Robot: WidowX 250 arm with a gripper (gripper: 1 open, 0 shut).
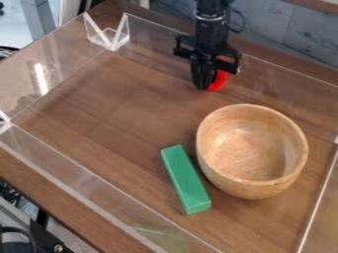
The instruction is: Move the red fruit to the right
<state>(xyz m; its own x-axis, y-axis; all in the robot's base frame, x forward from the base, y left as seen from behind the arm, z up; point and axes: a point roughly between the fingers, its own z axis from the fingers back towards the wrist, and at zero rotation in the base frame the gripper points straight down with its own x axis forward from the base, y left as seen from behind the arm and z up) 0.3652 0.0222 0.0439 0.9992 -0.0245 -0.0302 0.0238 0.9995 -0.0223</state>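
Note:
The red fruit (pixel 220 73) shows as a small bright red shape at the back of the wooden table, mostly covered by my black gripper (pixel 208 75). My gripper points straight down and is shut on the red fruit, holding it just above or at the tabletop. It hangs behind the wooden bowl (pixel 252 149), apart from it.
A green rectangular block (pixel 185 178) lies left of the bowl near the front. A clear plastic wall (pixel 53 94) rings the table (pixel 106 119), with a clear corner bracket (pixel 109 33) at the back left.

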